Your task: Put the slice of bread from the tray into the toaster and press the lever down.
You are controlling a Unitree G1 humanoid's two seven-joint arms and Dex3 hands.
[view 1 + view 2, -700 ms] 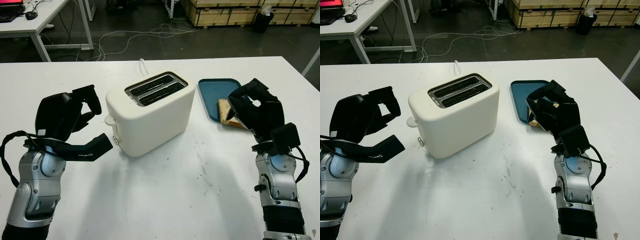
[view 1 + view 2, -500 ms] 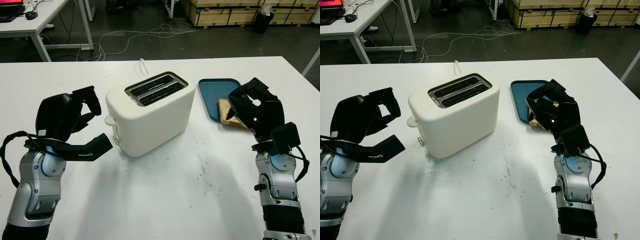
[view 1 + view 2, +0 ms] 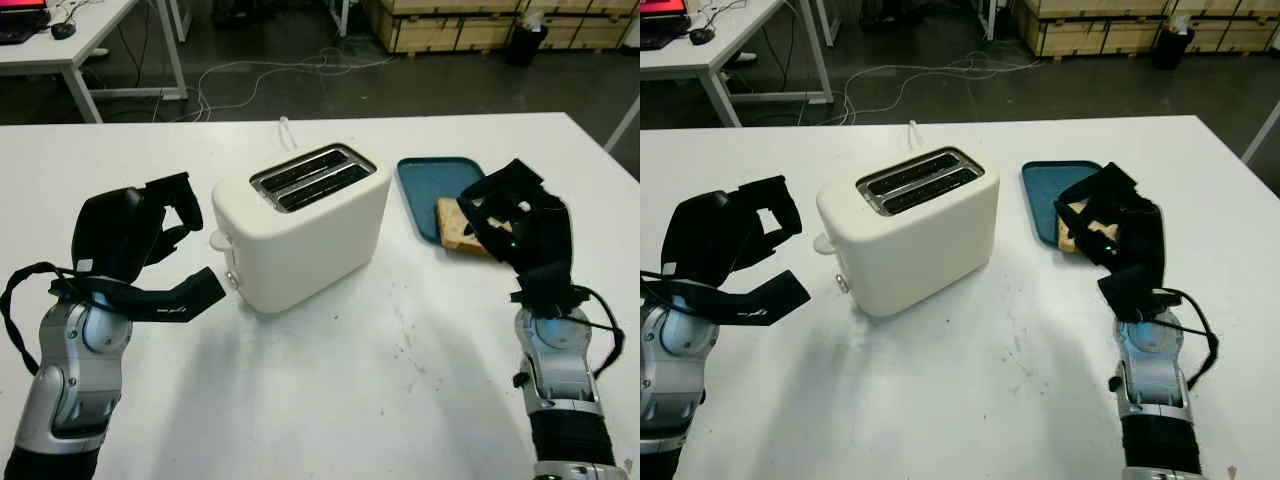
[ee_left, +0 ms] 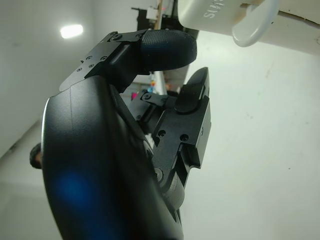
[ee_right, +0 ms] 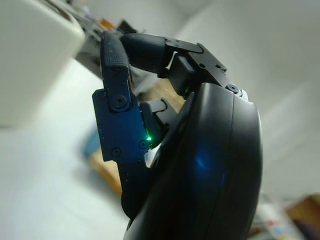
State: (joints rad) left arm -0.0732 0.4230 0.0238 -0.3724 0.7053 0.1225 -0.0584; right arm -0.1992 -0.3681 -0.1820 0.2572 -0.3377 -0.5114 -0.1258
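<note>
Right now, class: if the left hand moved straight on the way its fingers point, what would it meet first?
Probably the toaster: the left hand, closed, points at its lever end; the exact contact depth is unclear.

cream toaster [image 3: 300, 225], teal tray [image 3: 425, 180]

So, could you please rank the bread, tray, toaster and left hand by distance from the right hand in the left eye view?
From the right hand, over the tray's near corner:
1. Bread, right beside the hand.
2. Tray, under the bread.
3. Toaster, mid-table.
4. Left hand, beyond the toaster.
</note>
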